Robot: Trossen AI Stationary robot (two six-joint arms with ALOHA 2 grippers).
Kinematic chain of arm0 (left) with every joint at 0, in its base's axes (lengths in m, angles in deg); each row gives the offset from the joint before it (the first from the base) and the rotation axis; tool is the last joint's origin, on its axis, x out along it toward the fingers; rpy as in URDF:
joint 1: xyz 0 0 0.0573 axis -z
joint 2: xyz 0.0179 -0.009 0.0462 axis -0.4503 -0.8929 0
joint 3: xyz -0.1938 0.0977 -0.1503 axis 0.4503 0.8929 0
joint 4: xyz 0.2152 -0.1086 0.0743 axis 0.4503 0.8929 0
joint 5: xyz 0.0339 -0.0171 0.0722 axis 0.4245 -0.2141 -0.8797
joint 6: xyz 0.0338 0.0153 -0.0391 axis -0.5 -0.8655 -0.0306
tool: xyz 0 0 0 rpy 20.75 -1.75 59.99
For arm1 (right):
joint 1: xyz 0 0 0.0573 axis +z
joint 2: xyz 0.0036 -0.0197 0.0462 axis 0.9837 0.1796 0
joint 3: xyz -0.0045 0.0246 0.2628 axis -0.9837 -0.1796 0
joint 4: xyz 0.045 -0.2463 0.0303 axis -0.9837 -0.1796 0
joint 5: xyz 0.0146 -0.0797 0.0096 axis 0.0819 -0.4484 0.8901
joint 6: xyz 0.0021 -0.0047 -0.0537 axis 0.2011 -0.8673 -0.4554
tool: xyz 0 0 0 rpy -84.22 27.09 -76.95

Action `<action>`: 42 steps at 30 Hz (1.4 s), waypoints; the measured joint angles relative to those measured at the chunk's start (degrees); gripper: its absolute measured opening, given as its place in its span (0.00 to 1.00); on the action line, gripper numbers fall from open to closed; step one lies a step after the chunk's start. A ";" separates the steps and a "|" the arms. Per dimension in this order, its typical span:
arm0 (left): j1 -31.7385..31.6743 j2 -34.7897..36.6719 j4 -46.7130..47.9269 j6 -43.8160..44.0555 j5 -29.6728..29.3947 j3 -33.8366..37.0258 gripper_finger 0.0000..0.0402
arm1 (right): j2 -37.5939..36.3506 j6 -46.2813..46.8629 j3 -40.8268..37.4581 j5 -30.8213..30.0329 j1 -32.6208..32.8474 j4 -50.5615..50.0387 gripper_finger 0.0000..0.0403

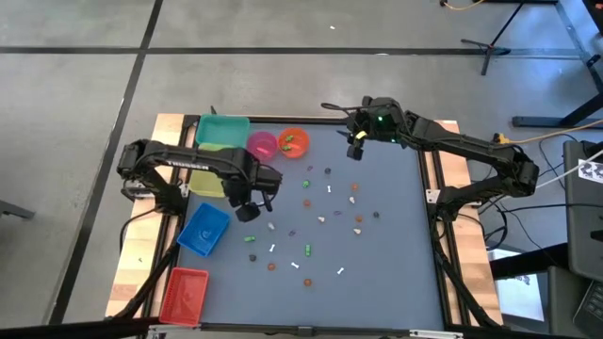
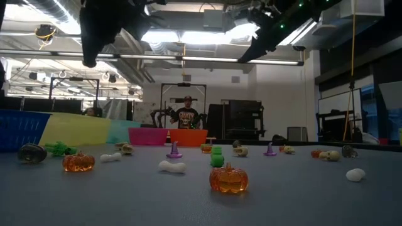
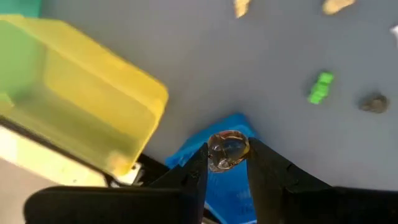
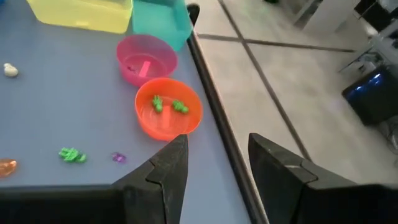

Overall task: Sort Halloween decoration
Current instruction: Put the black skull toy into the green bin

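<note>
The left claw [image 3: 227, 163] is closed on one small roundish trinket [image 3: 227, 149], clear with brown tint; its long axis I cannot tell. It hangs above the mat, to the right of the blue bin [image 1: 203, 229] near the bench's left edge, beside the yellow bin [image 3: 93, 118]. The right claw [image 4: 214, 163] stands open and empty over the far edge. The orange bowl [image 4: 168, 115] holds two green trinkets [image 4: 180, 107]; the pink bowl [image 4: 146, 59] holds one pink piece. Other trinkets [image 1: 308, 250] lie scattered mid-bench.

An orange pumpkin [image 2: 228, 179] sits nearest on the worktop [image 2: 188, 204]; a pink bowl [image 2: 147, 136] and an orange bowl [image 2: 188, 137] stand far back.
</note>
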 joint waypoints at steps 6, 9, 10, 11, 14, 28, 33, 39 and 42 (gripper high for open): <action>6.06 3.91 0.04 4.05 0.29 1.19 0.18 | 0.02 2.72 0.00 0.01 0.00 -2.64 0.42; 8.76 7.70 0.04 7.55 0.31 3.94 0.18 | 0.22 2.74 0.00 0.00 0.00 -2.11 0.42; 9.49 9.24 0.13 8.89 0.31 5.12 0.18 | 0.26 2.74 0.00 0.00 0.00 -2.15 0.42; 10.29 10.90 0.17 10.03 0.34 6.47 0.18 | 0.26 2.74 0.00 0.00 0.00 -2.10 0.42; 12.47 15.97 0.09 13.40 1.82 11.07 0.18 | 0.24 2.78 0.00 0.00 0.00 -2.12 0.42; 17.76 29.95 -4.37 25.78 9.23 26.28 0.18 | 0.24 11.51 0.00 0.00 0.00 -2.39 0.42; 17.78 29.78 -5.76 25.76 9.28 28.80 0.18 | 0.24 11.96 0.00 0.00 0.00 -2.37 0.42; 17.76 29.76 -5.86 25.76 10.65 30.66 0.22 | 0.24 11.96 0.00 0.00 0.00 -2.39 0.42; 17.76 29.76 -5.87 25.76 10.58 31.03 0.27 | 0.24 11.94 0.00 0.00 0.00 -2.37 0.42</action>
